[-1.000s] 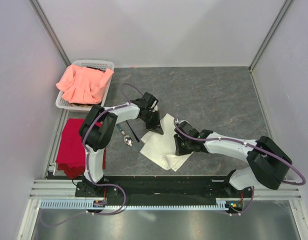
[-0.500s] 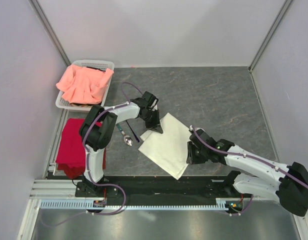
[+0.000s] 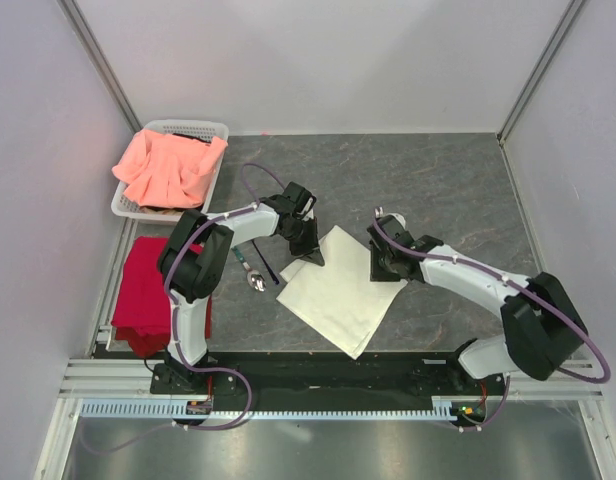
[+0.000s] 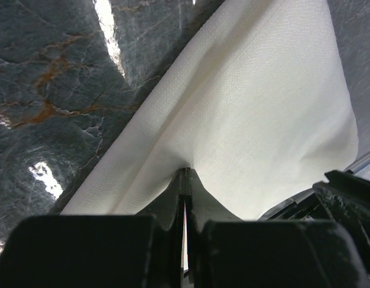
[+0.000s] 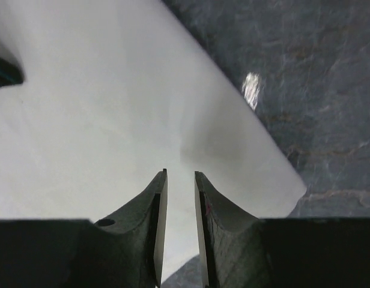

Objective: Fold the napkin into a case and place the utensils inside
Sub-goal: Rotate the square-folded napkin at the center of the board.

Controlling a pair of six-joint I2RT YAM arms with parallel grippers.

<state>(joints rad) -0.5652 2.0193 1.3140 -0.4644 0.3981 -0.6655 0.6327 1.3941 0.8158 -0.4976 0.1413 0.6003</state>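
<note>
The cream-white napkin [image 3: 338,292] lies spread flat as a diamond on the grey table. My left gripper [image 3: 310,250] is shut on its upper left edge; in the left wrist view the napkin [image 4: 263,108] puckers where my left gripper [image 4: 185,173] pinches it. My right gripper [image 3: 386,264] hovers over the napkin's right corner. Seen from the right wrist, the right gripper [image 5: 180,175] stands open with a narrow gap over the napkin [image 5: 113,108], holding nothing. The utensils [image 3: 258,274], a shiny spoon and a dark-handled piece, lie just left of the napkin.
A white basket [image 3: 203,127] holding a salmon-pink cloth [image 3: 168,165] stands at the back left. A red cloth [image 3: 146,292] lies at the table's left edge. Bare grey table [image 3: 438,190] stretches behind and right of the napkin.
The napkin's folded lower part has been spread out flat to the right. My right gripper swung out right of the napkin, then moved up to its right corner. The left gripper kept its pinch.
</note>
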